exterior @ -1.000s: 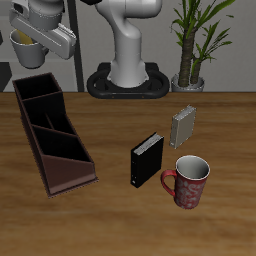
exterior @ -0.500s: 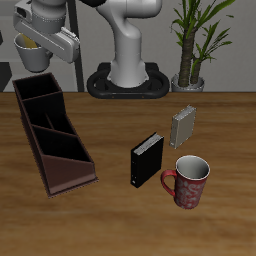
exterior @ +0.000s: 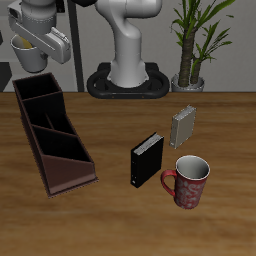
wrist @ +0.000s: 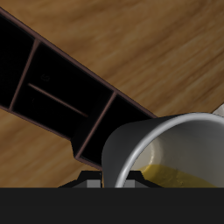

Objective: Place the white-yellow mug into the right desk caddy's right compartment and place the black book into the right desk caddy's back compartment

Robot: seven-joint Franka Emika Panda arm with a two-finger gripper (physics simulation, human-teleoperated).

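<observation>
While gripper [exterior: 30, 42] holds white-yellow mug [exterior: 29, 54] by rim, mug hangs in air above back end of right desk caddy [exterior: 52, 133], mouth tilted, yellow inside showing in wrist view [wrist: 175, 175]. Fingers clamped on mug wall. Mug off-white outside. Caddy dark brown, long axis running from table back toward front edge. Black book [exterior: 146, 159] stands on edge near red mug [exterior: 189, 181], page edges up, long axis diagonal. Grey book [exterior: 183, 127] farther back.
</observation>
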